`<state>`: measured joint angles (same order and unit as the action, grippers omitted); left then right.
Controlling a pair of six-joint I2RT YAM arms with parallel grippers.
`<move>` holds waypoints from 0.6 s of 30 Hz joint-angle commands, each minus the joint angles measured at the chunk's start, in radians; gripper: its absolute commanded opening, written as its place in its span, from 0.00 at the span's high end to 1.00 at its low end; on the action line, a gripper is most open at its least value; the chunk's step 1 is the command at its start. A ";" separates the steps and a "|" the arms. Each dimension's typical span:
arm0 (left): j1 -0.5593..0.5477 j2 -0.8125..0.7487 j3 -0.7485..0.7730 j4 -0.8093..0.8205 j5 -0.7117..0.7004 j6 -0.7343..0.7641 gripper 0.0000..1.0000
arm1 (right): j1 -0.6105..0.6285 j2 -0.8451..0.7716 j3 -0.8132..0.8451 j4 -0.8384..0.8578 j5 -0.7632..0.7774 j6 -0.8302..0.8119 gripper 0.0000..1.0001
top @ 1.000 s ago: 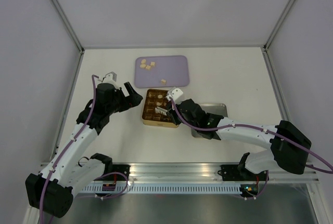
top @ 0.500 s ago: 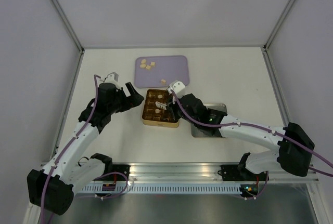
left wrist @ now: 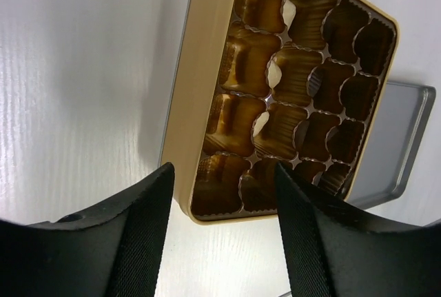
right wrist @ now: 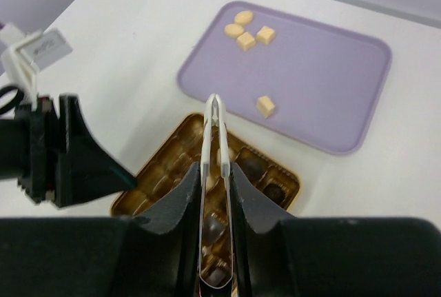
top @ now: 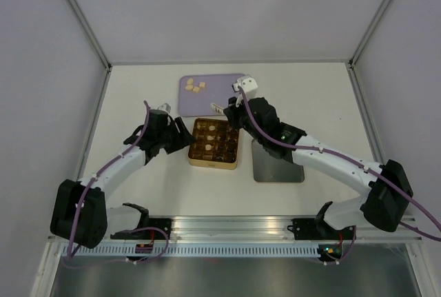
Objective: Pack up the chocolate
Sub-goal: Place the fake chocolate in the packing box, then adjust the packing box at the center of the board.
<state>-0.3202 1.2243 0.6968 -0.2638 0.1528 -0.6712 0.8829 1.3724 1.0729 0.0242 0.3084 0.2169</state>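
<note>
Chocolate shows as several cream pieces [top: 195,87] on the purple tray, with one lone cube [right wrist: 265,106] nearer the tin. More cream pieces [left wrist: 275,76] and dark ones [right wrist: 274,192] fill cups of the gold tin [top: 213,165]. My right gripper [top: 236,106] is shut on metal tweezers [right wrist: 216,131]. Their tips sit almost together with nothing between them, above the tin's far edge and short of the lone cube. My left gripper [left wrist: 224,169] stands open astride the tin's near-left corner [left wrist: 200,90], one finger outside the wall and one over the cups.
The purple tray [top: 234,94] lies behind the tin. A silver lid [top: 277,162] rests right of the tin, under my right forearm. My left gripper [right wrist: 76,152] shows dark at the tin's left in the right wrist view. Frame rails bound the table.
My right gripper carried the tweezers up from over the tin toward the tray. My left gripper moved right to the tin's corner and its jaws narrowed.
</note>
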 commanded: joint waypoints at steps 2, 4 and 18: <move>0.000 0.078 -0.006 0.092 0.048 -0.042 0.37 | -0.093 0.092 0.123 0.033 -0.087 0.001 0.83; -0.006 0.102 -0.006 0.092 0.041 -0.044 0.40 | -0.120 0.140 0.148 0.028 -0.101 -0.011 0.83; -0.032 0.211 -0.005 0.052 0.073 -0.005 0.54 | -0.223 0.381 0.355 -0.007 -0.226 -0.037 0.83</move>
<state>-0.3355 1.4139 0.6941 -0.2070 0.1795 -0.6872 0.6758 1.7275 1.3582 0.0124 0.1268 0.1925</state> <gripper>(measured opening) 0.459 0.250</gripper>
